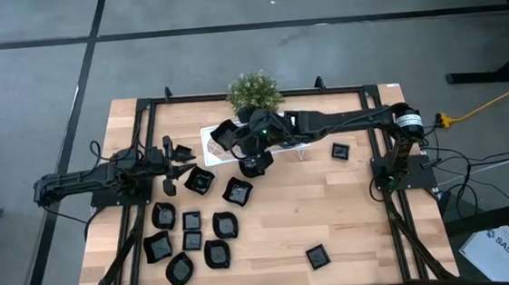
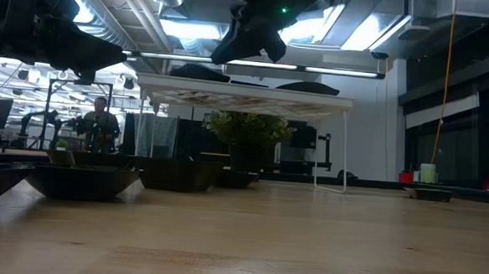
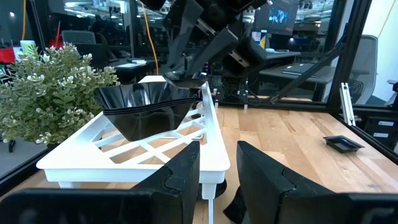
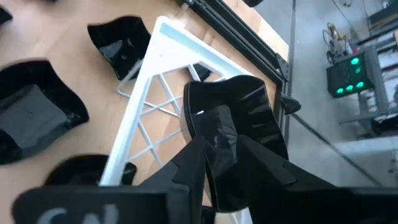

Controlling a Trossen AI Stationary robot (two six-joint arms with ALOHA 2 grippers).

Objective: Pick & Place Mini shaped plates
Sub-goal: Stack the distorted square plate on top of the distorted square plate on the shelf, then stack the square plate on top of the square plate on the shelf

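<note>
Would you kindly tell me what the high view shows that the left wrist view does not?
Only the high view shows the cluster of black plates on the table's left part, one lone plate near the front edge, and both arms whole.

Only the left wrist view shows a wavy-rimmed plate resting on the white rack.

Both show the rack, the green plant, the right gripper over the rack, and a small square plate beyond it.

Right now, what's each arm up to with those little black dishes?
Right gripper over the white rack, fingers parted around a black dish lying on it. Left gripper open, empty, waiting beside the rack. Plant behind, not in the way.
</note>
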